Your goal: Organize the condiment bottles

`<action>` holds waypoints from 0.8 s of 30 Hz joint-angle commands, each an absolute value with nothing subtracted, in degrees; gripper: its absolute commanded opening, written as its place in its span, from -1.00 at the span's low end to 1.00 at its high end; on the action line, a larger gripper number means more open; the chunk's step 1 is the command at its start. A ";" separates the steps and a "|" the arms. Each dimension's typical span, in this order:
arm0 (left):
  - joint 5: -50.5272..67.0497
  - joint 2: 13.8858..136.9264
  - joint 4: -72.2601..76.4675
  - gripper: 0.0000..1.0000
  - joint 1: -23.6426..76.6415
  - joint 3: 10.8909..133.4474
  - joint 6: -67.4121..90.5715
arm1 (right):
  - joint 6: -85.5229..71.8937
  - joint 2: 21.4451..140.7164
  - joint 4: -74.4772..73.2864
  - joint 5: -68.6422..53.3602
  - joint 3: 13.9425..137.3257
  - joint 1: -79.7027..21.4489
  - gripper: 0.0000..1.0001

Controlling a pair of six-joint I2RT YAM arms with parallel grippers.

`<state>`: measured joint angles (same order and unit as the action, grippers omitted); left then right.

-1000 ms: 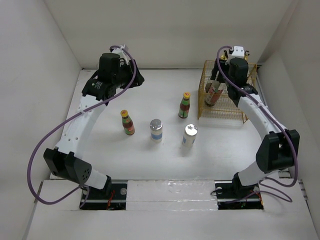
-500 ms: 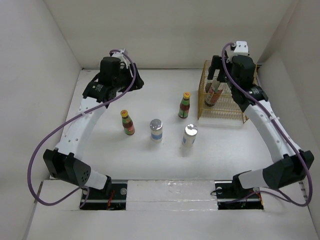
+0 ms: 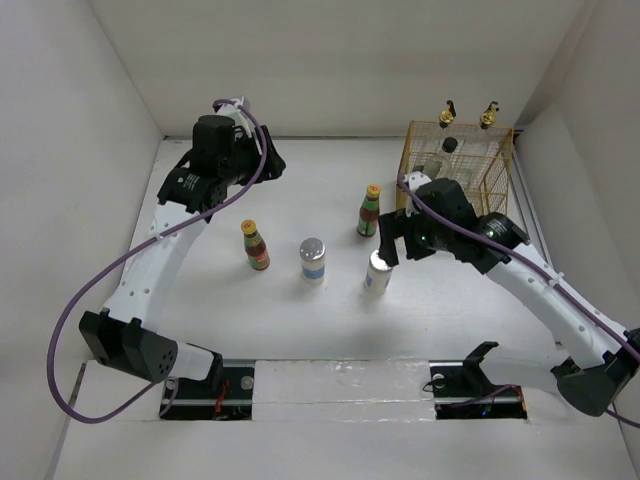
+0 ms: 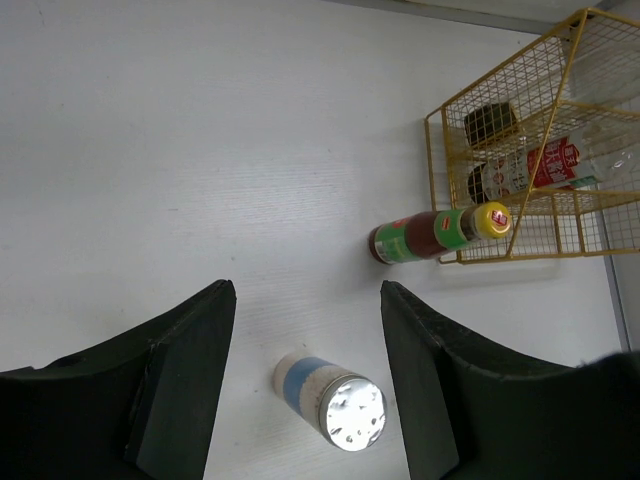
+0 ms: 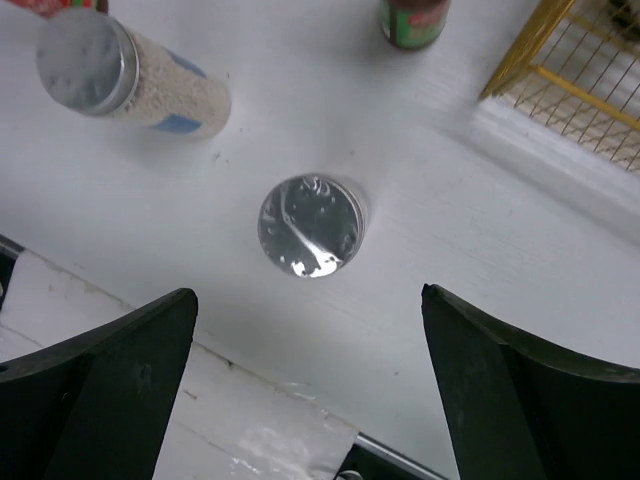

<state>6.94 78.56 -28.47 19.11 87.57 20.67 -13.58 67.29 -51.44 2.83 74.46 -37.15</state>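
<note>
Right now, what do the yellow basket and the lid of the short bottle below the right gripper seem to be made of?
The yellow basket looks like thin metal wire with a glossy yellow coating: an open grid you can see through. The lid looks like polished metal, or perhaps metallised plastic: it is silver and mirrors bright light patches.

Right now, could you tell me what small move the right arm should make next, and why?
Probably lower the right gripper straight down around the silver-capped jar. Its open jaws frame that cap from above and hold nothing, and the jar stands upright on the table, outside the basket.
</note>
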 commanded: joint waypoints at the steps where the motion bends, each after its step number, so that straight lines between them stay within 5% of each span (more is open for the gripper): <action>1: 8.44 76.29 -26.02 0.12 19.16 86.67 20.30 | -16.61 65.74 -52.75 0.36 72.25 -37.79 0.98; 8: 9.05 75.15 -26.02 0.12 19.16 84.82 20.30 | -18.36 69.52 -43.35 1.48 67.68 -41.39 0.98; 21: 10.63 75.06 -24.96 0.12 19.16 85.42 20.30 | -19.42 76.55 -33.75 16.77 63.11 -44.21 0.69; 22: 10.63 75.06 -24.96 0.12 19.16 85.43 20.30 | -19.42 77.25 -33.75 16.79 62.58 -44.82 0.60; 23: 10.63 75.06 -24.96 0.12 19.16 85.43 20.82 | -20.12 77.26 -33.75 17.66 62.58 -44.82 0.17; 24: 10.63 75.06 -24.96 0.12 19.16 85.43 20.83 | -20.13 77.26 -33.75 18.97 62.58 -45.61 0.05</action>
<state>9.76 76.77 -27.14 19.11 84.75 20.69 -18.81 77.49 -36.73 14.00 62.83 -44.07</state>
